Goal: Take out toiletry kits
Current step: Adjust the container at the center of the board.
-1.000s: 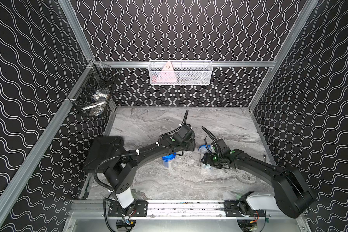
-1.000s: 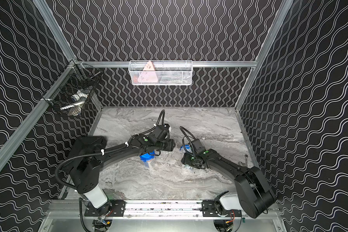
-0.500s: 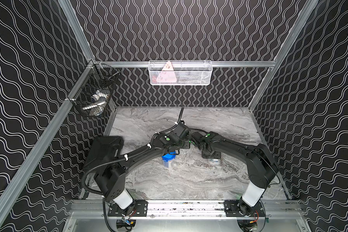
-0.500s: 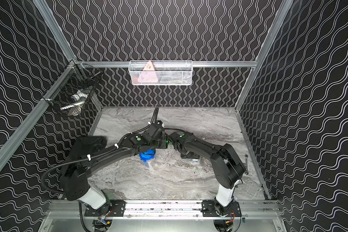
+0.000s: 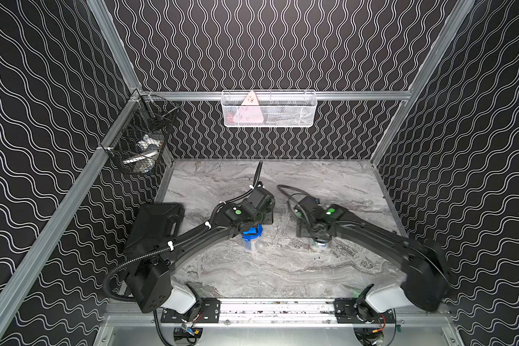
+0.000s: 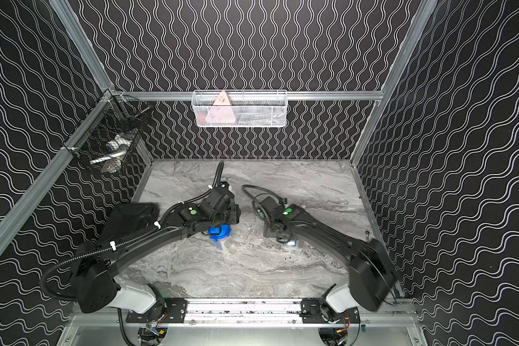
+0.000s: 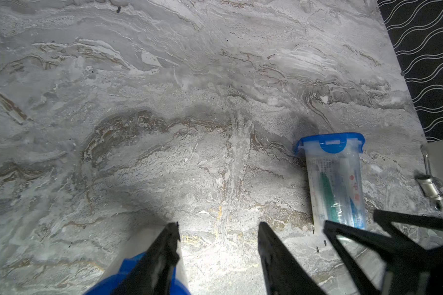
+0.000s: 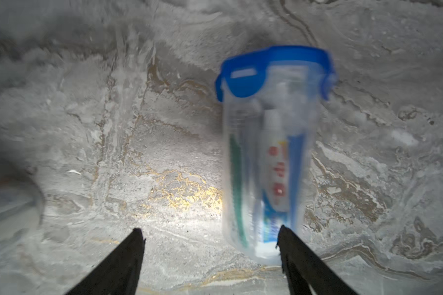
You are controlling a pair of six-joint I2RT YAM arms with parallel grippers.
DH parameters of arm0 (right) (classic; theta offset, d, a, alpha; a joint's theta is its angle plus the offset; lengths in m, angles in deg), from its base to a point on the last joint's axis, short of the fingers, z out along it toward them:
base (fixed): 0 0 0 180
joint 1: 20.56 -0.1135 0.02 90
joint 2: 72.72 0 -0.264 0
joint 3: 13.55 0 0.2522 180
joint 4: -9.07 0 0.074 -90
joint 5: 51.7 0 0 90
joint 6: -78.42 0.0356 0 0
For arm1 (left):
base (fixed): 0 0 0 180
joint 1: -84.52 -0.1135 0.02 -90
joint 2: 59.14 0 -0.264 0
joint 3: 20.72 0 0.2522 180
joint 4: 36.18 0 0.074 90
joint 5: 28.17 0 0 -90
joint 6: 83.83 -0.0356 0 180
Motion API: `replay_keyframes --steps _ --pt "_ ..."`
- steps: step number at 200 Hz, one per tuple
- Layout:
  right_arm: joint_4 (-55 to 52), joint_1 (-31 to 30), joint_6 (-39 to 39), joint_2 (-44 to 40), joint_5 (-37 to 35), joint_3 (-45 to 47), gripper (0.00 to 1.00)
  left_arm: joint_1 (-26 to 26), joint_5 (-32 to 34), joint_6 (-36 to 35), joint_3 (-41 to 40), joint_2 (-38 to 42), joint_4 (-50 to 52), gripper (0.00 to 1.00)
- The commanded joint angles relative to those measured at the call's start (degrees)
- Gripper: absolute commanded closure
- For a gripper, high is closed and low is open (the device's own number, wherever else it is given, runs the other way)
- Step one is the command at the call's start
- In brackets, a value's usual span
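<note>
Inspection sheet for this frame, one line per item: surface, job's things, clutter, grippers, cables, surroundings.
Surface: grey marbled table, a few dark specks, no spills seen.
Job's things: upright toiletry kit under the left wrist; lying toiletry kit flat on the table, blue lid on.
Clutter: black hard case at the table's left edge; small metal fitting by the table's edge.
Grippers: left gripper open, one of its fingers over the upright kit's lid; right gripper open, lying kit below it, towards one of its fingers.
Cables: black conduit along the left arm; cable loop at the right wrist.
Surroundings: black wire basket on the left wall; white wire basket on the back wall.
</note>
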State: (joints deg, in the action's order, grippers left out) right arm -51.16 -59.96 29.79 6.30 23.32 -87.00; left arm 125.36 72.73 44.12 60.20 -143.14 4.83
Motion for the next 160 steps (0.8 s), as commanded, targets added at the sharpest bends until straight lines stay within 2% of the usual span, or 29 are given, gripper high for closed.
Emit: replay_keyframes --steps 1,15,36,64,92,131,160 --pt "9.5 5.9 0.7 -9.2 9.6 7.0 0.13 -0.1 -2.7 -0.1 0.6 -0.4 -1.4 0.46" --pt "14.4 11.5 0.9 -12.9 16.8 12.7 0.11 0.0 -6.4 -1.0 0.3 -1.1 -3.5 0.45" --pt "22.0 20.7 0.8 -12.5 29.1 20.0 0.12 0.0 -10.4 -2.3 0.9 -2.8 -5.6 0.45" --pt "29.2 24.5 -1.2 -9.7 36.6 22.8 0.10 0.1 -11.8 -3.6 1.9 -4.2 -6.6 0.45" --pt "25.4 24.5 -4.2 -2.5 34.9 19.5 0.10 0.4 -13.2 -5.4 3.3 -6.9 -8.0 0.45" --pt "22.6 22.5 -4.5 0.1 28.8 19.8 0.13 1.0 -12.7 -9.6 9.7 -15.6 -9.4 0.45" --pt "19.8 19.7 -5.0 5.3 22.9 17.0 0.23 2.3 -11.9 -12.5 15.6 -22.9 -9.5 0.45"
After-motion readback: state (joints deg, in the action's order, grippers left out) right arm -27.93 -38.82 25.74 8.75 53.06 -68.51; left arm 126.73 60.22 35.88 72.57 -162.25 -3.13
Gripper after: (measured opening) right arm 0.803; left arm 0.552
